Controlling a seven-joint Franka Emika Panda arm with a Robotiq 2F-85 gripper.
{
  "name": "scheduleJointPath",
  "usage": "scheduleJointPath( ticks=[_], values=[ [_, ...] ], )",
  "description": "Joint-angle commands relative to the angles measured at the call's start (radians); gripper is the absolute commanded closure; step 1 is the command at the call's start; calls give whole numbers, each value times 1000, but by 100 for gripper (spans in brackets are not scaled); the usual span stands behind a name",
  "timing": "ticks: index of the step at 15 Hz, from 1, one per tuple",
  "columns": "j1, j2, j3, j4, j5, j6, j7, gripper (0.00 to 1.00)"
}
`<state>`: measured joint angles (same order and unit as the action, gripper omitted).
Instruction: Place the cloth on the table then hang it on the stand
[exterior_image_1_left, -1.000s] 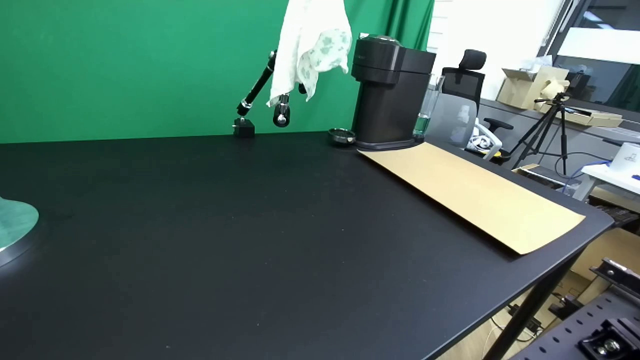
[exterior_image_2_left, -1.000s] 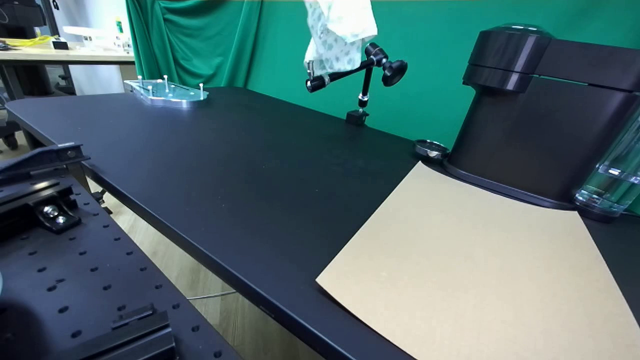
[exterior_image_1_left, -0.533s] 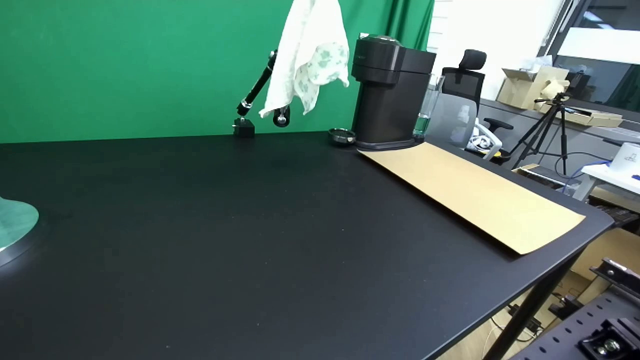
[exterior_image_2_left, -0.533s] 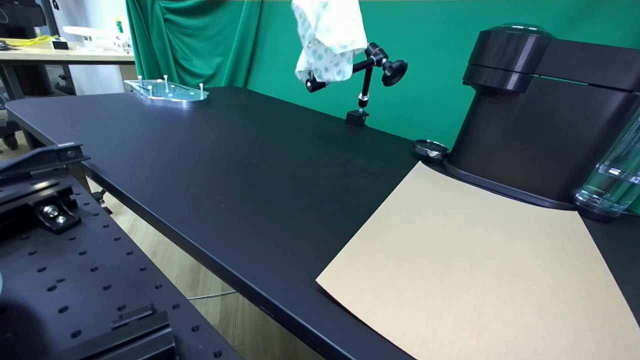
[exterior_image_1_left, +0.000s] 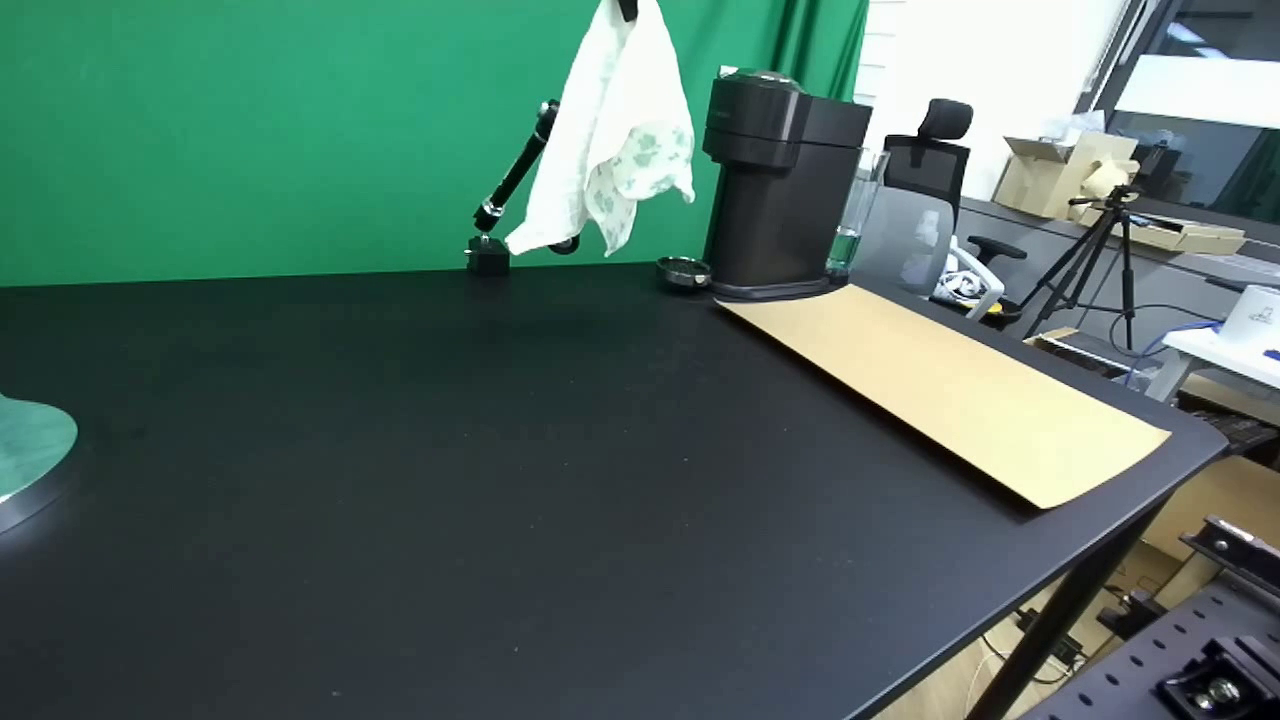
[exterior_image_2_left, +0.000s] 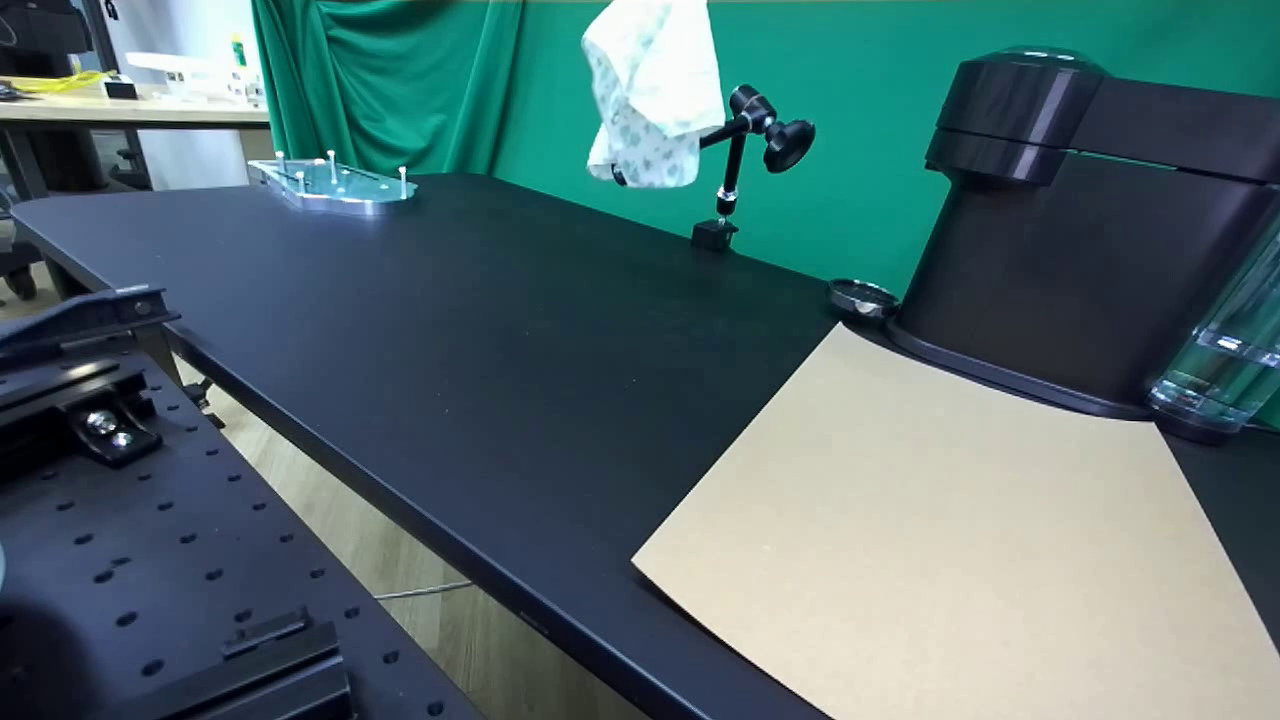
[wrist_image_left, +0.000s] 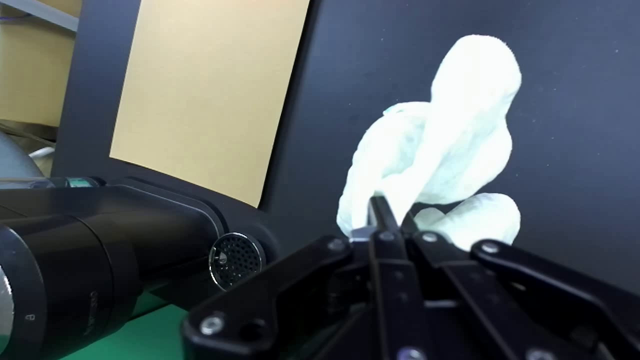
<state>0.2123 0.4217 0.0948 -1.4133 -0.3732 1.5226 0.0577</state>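
Below our gripper (wrist_image_left: 396, 215), which pinches it near the top, the cloth (exterior_image_1_left: 625, 130) hangs loose. It overlaps the stand (exterior_image_2_left: 733, 166) in both exterior views, though we cannot tell whether they touch; if we drape it lopsided, the heavier side could drag it onto the desk (exterior_image_1_left: 560, 480).

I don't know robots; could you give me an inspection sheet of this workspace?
Surface: flat black table.
Job's things: cloth hangs above the table, covering part of the stand in both exterior views; whether they touch, I can't tell.
Clutter: tan sheet, black machine with a small round tray beside it, clear plate with pegs.
Gripper: closed on the cloth.
Cables: thin pale cable, apparently on the floor.
Surroundings: green curtain behind the table; office chair and tripod beyond.
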Motion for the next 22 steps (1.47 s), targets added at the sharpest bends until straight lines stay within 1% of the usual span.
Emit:
scheduleJointPath(
  ticks=[1, 9, 10, 11, 12, 17, 21, 22],
  values=[
    [10, 39, -7, 70, 0, -19, 7, 100],
    [32, 99, -7, 161, 3, -28, 3, 100],
    [35, 107, -8, 171, 7, -35, 4, 74],
    [36, 112, -8, 175, 9, -32, 3, 73],
    [37, 118, -9, 178, 10, -33, 1, 68],
    [32, 116, -14, 180, 12, -46, -11, 34],
    [18, 75, -20, 126, 6, -43, -42, 6],
    [12, 53, -21, 96, 0, -30, -58, 2]
  ],
)
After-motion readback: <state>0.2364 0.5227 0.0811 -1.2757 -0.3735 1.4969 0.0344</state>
